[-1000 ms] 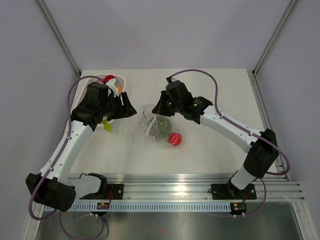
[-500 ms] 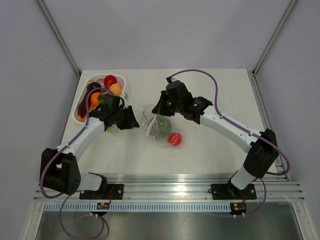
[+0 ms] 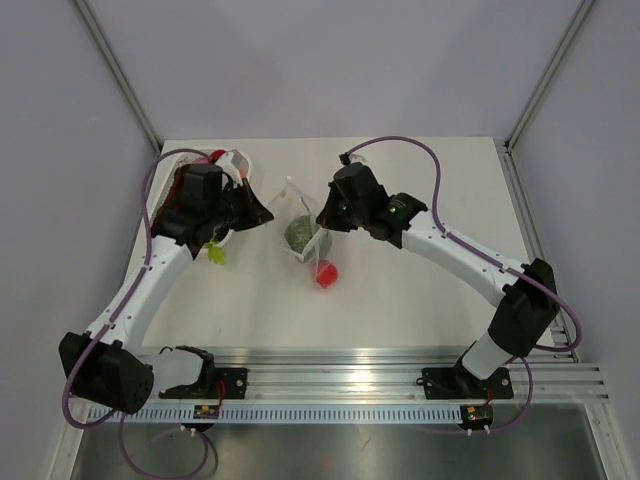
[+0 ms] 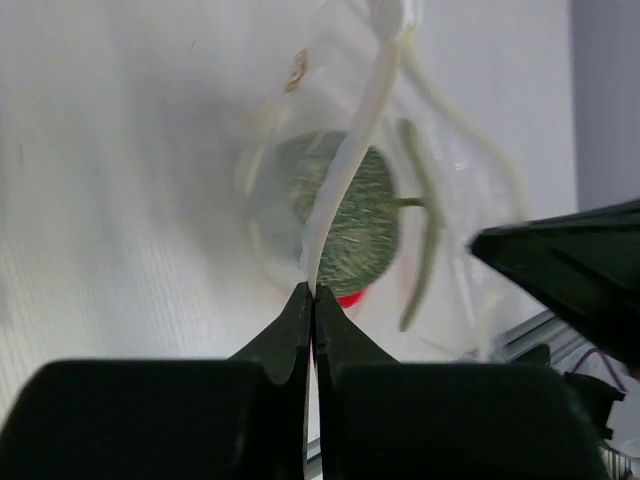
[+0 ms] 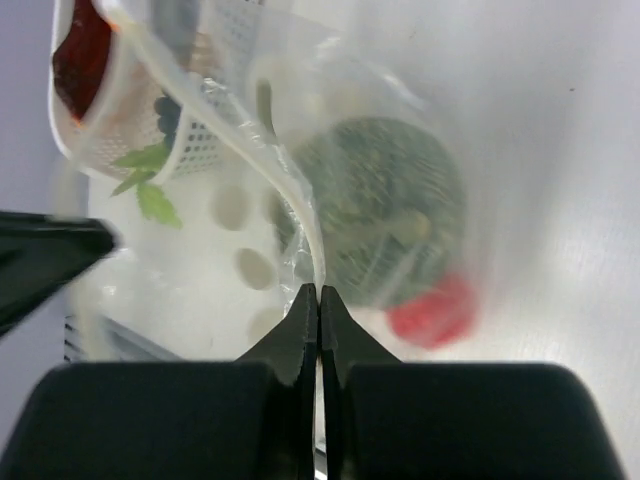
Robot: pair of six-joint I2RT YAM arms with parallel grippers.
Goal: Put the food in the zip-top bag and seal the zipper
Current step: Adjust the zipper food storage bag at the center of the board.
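– Zip-top bag [image 3: 297, 225] now stands pulled up over the middle of the table [image 3: 420, 290], left gripper [image 4: 311, 300] and right gripper [image 5: 318, 295] each clamped on a rim edge
– Earlier it hung, held only on the right. So the mouth can spread; green piece [image 3: 300, 232] inside, red ball [image 3: 325, 273] perhaps outside, too blurry

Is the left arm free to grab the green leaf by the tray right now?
Probably not: the left tool is shut on the zip-top bag, so it must let go before reaching the green leaf.
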